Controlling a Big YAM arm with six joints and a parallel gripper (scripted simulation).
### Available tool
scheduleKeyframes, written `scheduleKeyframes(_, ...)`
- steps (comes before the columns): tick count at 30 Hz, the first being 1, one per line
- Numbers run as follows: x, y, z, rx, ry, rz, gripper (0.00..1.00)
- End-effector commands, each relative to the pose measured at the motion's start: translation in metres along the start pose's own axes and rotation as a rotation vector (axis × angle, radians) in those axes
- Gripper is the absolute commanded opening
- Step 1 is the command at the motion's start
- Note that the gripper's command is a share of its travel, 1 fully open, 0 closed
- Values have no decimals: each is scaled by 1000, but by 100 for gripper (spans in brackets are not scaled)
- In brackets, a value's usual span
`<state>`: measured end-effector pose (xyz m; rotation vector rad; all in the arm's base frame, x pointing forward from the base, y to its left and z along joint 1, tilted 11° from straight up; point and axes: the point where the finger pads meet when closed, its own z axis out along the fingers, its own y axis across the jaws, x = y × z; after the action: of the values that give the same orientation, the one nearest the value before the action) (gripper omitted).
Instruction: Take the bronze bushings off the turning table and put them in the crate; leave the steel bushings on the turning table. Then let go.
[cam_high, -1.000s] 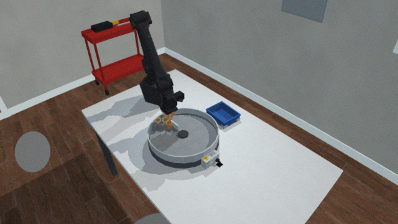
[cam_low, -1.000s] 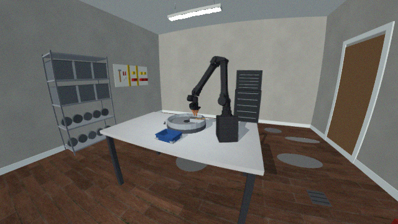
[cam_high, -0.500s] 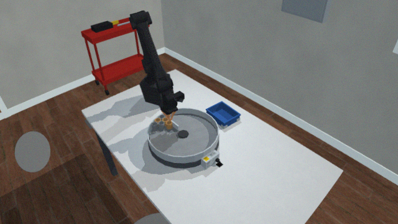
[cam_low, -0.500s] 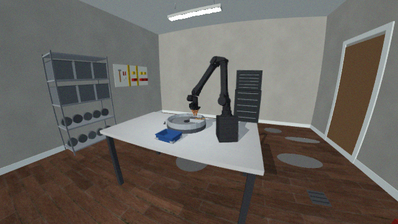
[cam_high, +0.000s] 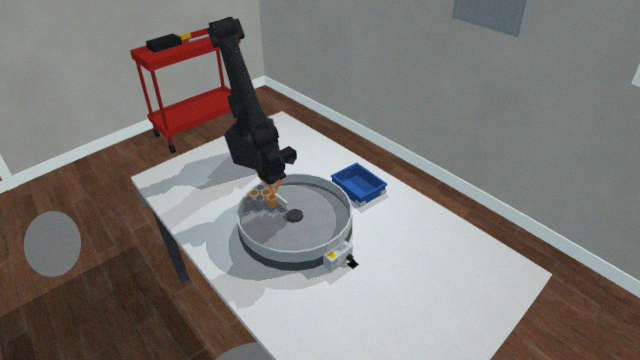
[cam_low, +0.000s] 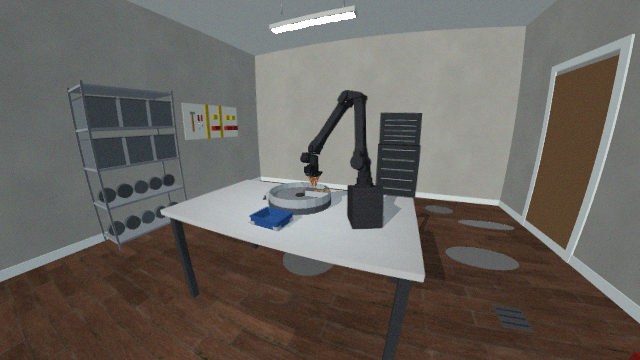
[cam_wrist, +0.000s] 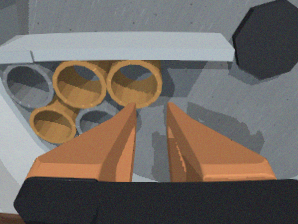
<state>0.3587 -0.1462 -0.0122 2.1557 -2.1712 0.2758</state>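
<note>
The round grey turning table stands on the white table. A cluster of bushings sits against its rim. In the wrist view there are three bronze bushings and two steel bushings. The bronze ones also show in the top view. My gripper hovers just above the cluster, beside the nearest bronze bushing. Its orange fingers stand narrowly apart with only the table floor between them. It also shows in the top view and in the exterior view. The blue crate is empty.
A black hub sits at the turning table's middle. A small control box is fixed to its front edge. The crate stands beside the turning table near the table's edge. The arm's base block is on the table.
</note>
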Motion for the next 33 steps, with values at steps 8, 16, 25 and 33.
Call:
scheduleKeyframes(8,5,-14,-8,25,8,15,19)
scheduleKeyframes(16,5,-14,-8,25,8,15,19)
scheduleKeyframes(25,5,-3,22,7,3,4,19)
scheduleKeyframes(33,9,-17,10,48,16,0,19)
